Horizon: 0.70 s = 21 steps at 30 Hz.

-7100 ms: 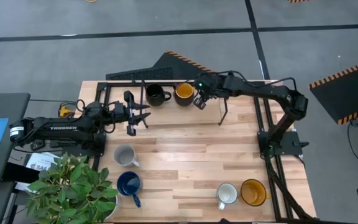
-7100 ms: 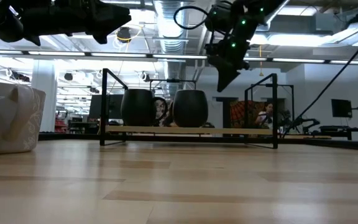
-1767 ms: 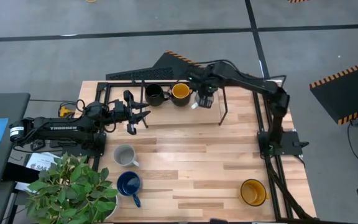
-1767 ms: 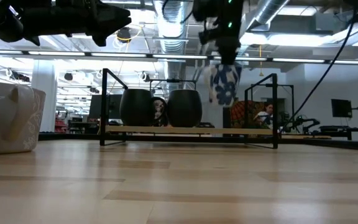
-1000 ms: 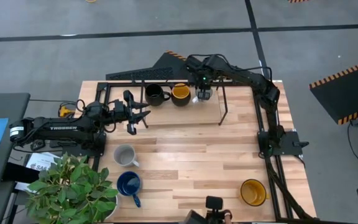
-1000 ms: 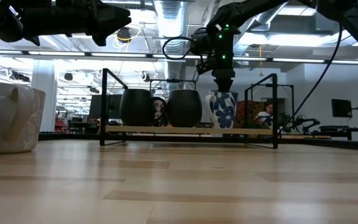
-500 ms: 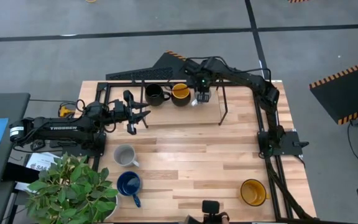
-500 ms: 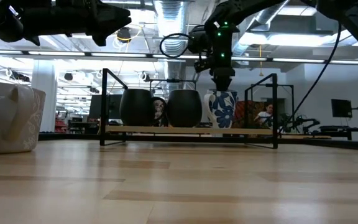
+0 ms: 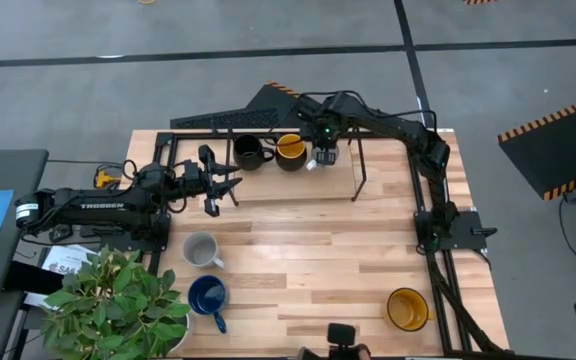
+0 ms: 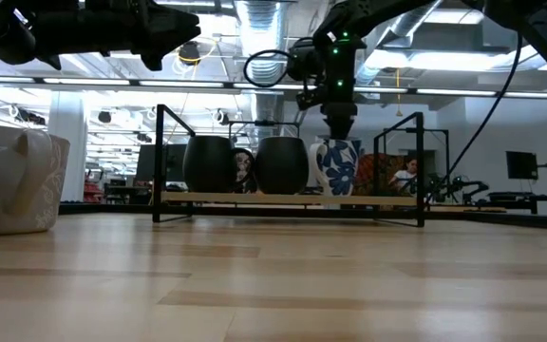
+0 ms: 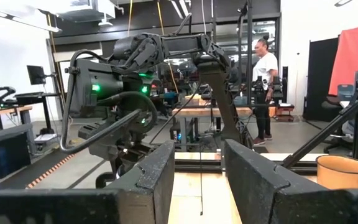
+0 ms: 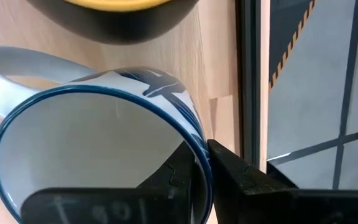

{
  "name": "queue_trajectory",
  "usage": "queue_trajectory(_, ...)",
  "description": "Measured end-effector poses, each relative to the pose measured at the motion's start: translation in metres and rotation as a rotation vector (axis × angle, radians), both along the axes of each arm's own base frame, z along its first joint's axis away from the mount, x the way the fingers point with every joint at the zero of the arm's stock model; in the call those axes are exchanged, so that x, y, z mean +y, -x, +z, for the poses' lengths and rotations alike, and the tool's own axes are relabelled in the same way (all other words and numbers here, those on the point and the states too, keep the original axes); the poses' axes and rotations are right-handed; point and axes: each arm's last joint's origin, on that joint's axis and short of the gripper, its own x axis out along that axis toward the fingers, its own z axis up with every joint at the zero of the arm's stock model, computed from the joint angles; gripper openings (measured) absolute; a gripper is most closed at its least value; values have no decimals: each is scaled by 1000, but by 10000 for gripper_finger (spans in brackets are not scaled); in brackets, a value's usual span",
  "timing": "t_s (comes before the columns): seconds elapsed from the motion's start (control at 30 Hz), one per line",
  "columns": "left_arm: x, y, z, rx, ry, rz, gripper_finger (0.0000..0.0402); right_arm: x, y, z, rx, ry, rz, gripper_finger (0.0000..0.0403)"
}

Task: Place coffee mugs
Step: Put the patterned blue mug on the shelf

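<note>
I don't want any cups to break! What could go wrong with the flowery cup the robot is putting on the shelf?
The right gripper pinches the rim of the white mug with blue flowers, one finger inside. Lifting away before opening could tip it. It also stands very close to the yellow-orange mug on the rack, so a sideways nudge might knock them together.

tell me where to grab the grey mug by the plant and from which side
Take the grey mug by its rim, coming straight down from above: it stands upright with its mouth open to the top. Pinch the wall on the side away from its handle, which sticks out toward the right arm's side. The idle left gripper is nearest.
</note>
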Motion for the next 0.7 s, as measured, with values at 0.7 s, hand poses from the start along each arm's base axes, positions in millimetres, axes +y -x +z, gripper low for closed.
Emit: queue_trajectory(0.7, 0, 0, 0, 2, 0, 0, 128, -2, 3, 1, -12, -5, -51, 166)
